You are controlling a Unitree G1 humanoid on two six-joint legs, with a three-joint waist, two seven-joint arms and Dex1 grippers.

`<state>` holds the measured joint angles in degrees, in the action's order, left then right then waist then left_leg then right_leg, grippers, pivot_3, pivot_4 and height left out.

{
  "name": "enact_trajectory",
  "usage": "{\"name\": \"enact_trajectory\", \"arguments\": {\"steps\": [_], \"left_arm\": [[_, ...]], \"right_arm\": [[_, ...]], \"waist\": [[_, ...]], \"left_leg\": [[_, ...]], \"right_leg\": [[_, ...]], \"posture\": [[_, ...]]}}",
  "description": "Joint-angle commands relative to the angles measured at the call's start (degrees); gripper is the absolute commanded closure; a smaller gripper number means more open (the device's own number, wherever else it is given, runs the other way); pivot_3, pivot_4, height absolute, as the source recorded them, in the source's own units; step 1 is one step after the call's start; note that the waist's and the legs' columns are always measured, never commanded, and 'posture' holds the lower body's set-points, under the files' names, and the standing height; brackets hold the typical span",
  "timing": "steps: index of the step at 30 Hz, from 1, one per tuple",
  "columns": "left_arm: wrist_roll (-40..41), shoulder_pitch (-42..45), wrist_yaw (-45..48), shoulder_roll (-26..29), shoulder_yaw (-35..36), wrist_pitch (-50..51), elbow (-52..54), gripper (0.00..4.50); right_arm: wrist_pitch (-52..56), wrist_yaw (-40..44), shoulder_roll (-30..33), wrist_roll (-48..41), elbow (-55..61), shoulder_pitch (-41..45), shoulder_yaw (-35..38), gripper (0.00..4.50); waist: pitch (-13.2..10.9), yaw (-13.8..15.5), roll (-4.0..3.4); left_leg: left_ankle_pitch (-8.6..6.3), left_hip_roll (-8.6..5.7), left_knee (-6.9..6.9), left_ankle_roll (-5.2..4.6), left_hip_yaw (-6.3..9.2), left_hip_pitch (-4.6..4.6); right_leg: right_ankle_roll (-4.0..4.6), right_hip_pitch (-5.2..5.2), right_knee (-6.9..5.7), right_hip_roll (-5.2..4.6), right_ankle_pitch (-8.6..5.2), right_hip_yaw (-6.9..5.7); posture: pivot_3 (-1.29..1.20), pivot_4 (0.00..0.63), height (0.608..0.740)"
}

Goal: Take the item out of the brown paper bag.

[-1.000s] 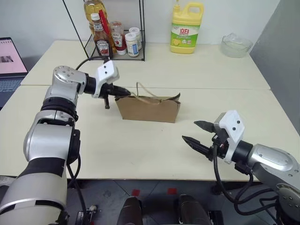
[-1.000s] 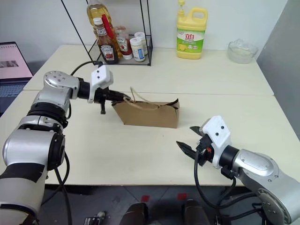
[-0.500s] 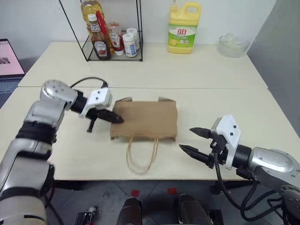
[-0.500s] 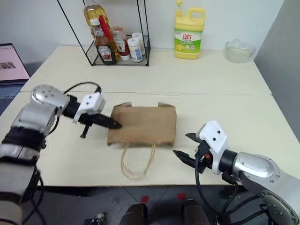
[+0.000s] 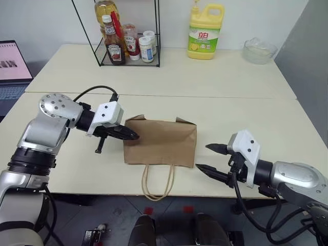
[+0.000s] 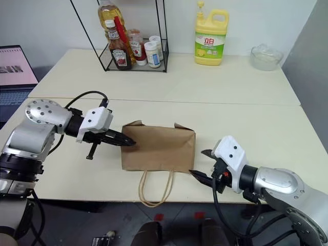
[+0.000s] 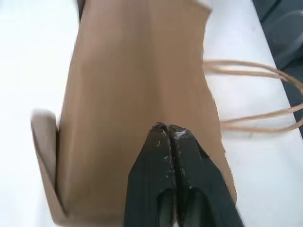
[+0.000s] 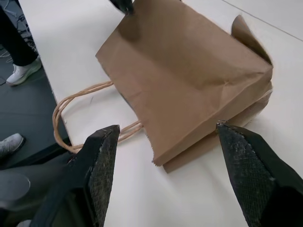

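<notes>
The brown paper bag (image 5: 161, 143) lies flat on the table, its mouth toward me, and its cord handles (image 5: 156, 182) hang over the front edge. The item is hidden. My left gripper (image 5: 134, 137) sits at the bag's upper left corner. In the left wrist view its fingers (image 7: 156, 156) are pressed together over the bag's face (image 7: 137, 80), with no paper seen between them. My right gripper (image 5: 202, 157) hovers open just right of the bag, near the front edge. The right wrist view looks between its spread fingers (image 8: 102, 161) onto the bag (image 8: 189, 80).
At the back left, a black wire rack (image 5: 125, 38) holds sauce bottles. A yellow detergent jug (image 5: 205, 31) and a glass bowl (image 5: 259, 48) stand along the far edge. A laptop (image 5: 13, 64) sits at the far left. A seam (image 5: 230, 97) joins two tables behind the bag.
The bag stood upright a second ago and now lies flat with its handles over the front edge. My left gripper drew back toward me with it. The right gripper barely moved.
</notes>
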<state>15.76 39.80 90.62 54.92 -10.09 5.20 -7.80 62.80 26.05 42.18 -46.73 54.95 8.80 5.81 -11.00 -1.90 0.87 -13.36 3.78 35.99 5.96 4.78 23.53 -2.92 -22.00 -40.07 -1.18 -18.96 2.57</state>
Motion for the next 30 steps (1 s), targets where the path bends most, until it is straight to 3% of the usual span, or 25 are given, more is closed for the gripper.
{"name": "enact_trajectory", "arguments": {"steps": [1, 7, 13, 18, 30], "left_arm": [[2.09, -4.63, 1.77, 2.72, 1.72, -2.72, 8.34, 3.33], [-1.19, -12.8, 1.88, 1.61, 0.45, -19.6, 10.4, 1.47], [-4.49, -15.05, 0.77, -2.23, -1.14, -32.44, 6.41, 1.47], [-5.37, -15.73, -1.79, -6.07, -2.64, -35.89, 5.68, 1.47], [-8.77, -15.59, -2.88, -8.74, -7.54, -43.35, 2.55, 1.47]], "right_arm": [[-1.98, 1.51, 1.12, -1.77, 1.5, -0.65, 0.4, 1.07], [-3.15, 3.41, 2.34, -2.45, 1.59, 0.2, -3.62, 1.07], [-3.61, 4.26, 3.62, -2.79, 2.25, 0.31, -6.41, 1.07], [-3.08, 3.83, 4.13, -4.09, 2.98, 0.36, -6.62, 1.07], [-2.51, 1.85, 5.37, -6.15, 2.46, 1.65, -6.73, 1.07]], "waist": [[0.0, -0.16, -0.01], [0.0, 0.07, 0.0], [0.01, 0.15, 0.0], [0.01, 0.14, 0.02], [0.02, 0.12, 0.02]], "left_leg": [[0.0, 0.0, -0.01, 0.0, -0.02, -0.03], [0.0, 0.02, 0.02, 0.0, -0.02, -0.08], [-0.01, 0.0, 0.03, -0.01, -0.01, -0.08], [-0.01, 0.0, 0.04, -0.01, -0.01, -0.08], [-0.01, 0.0, 0.04, -0.01, 0.0, -0.14]], "right_leg": [[0.0, 0.0, 0.0, 0.0, 0.0, 0.03], [0.0, 0.05, -0.02, 0.01, 0.0, 0.02], [0.0, 0.1, 0.03, 0.0, 0.0, 0.01], [0.0, 0.12, 0.02, 0.0, 0.0, 0.01], [0.0, 0.18, 0.02, 0.01, 0.0, -0.01]], "posture": [[0.0, 0.15, 0.74], [0.0, 0.15, 0.74], [0.0, 0.15, 0.74], [0.0, 0.15, 0.74], [0.0, 0.15, 0.74]]}}
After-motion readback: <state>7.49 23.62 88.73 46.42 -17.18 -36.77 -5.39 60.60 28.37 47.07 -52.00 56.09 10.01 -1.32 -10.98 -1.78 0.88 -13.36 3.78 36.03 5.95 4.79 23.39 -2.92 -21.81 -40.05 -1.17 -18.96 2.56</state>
